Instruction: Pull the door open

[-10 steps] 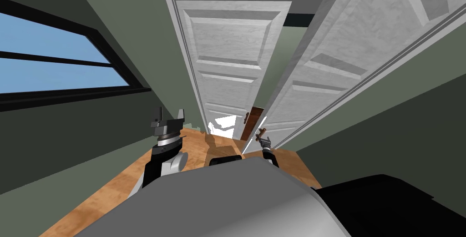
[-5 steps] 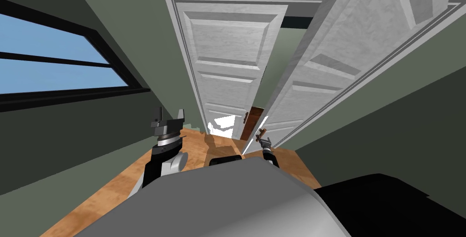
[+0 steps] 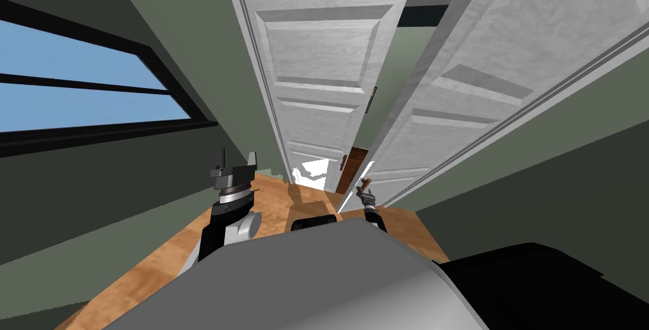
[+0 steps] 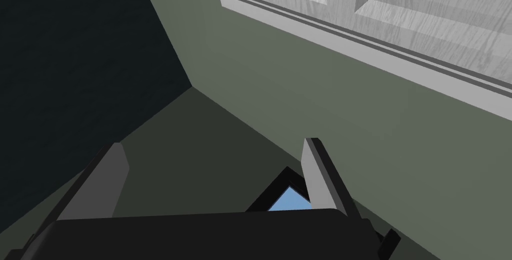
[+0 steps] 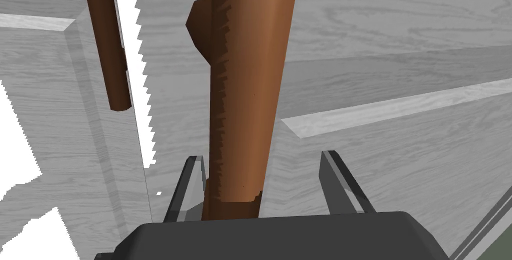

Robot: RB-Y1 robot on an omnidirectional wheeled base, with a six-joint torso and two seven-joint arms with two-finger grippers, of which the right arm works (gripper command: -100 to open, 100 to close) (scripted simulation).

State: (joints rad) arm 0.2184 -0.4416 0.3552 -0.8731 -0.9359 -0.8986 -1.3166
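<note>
Brown bar handle (image 5: 250,97) of white-grey panelled door (image 3: 481,92) sits between fingers of right end effector (image 5: 262,159); fingers spread, not clamping, handle close against one. Door ajar, swung toward robot, gap beside neighbouring leaf (image 3: 323,60). Left end effector (image 3: 236,158) raised near grey-green wall (image 3: 177,28), fingers apart.

Nothing readable is showing: no text, label, brand, number or sign is appearing on the white panelled door (image 3: 481,60), its brown handle (image 5: 245,97), the green walls (image 3: 539,174) or the window (image 3: 76,79).
</note>
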